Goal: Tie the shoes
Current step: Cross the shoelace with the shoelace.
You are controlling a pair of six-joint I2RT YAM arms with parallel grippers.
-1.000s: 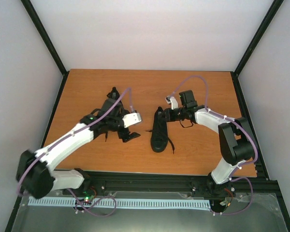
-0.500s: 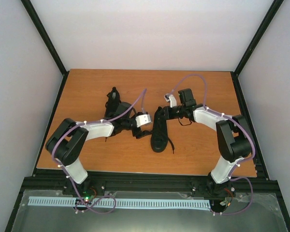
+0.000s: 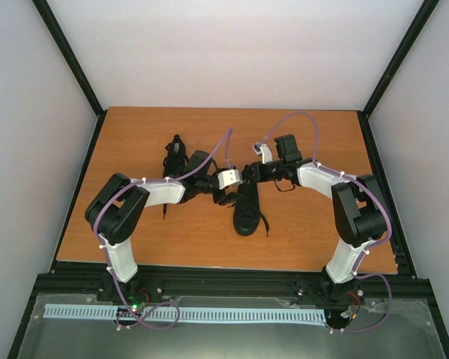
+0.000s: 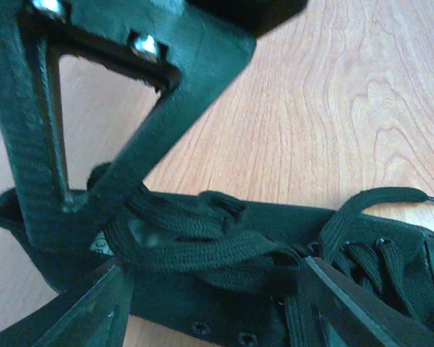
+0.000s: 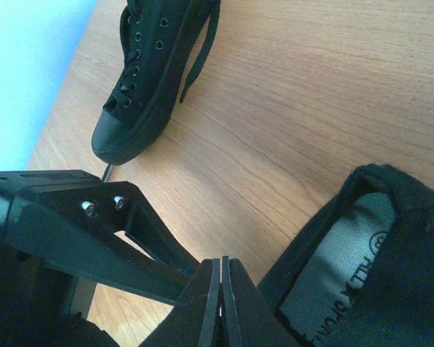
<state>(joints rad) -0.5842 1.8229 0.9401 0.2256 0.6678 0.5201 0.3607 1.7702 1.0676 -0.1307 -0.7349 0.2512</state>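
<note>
**Left end effector spread over one shoe's laces, right end effector pressed together at its heel**

The overhead view shows the whole layout. Both arms reach in to one shoe lying near the middle of the surface, toe toward the arm bases. The left end effector is at this shoe's left flank, by the laced part. The right end effector is at the heel end. The second shoe lies apart from both, behind the left forearm, toward the far left of the surface. From above, both end effectors are black against a black shoe, so the view does not show how their jaws stand.

The wrist views do show this. In the left wrist view the fingers stand spread, with the shoe's laced upper lying across the gap between them. The flat black laces cross loosely over the eyelets directly ahead. One finger's tip sits against the shoe's edge, though it is hard to tell whether it presses. Nothing is pinched.

In the right wrist view the fingers are pressed flat together, with only a thin seam between them and nothing visible in it. The shoe's open heel, with its grey printed insole, sits just beside them on one side. The second shoe appears well beyond them, toe toward this camera, with a lace trailing along its side.
</note>
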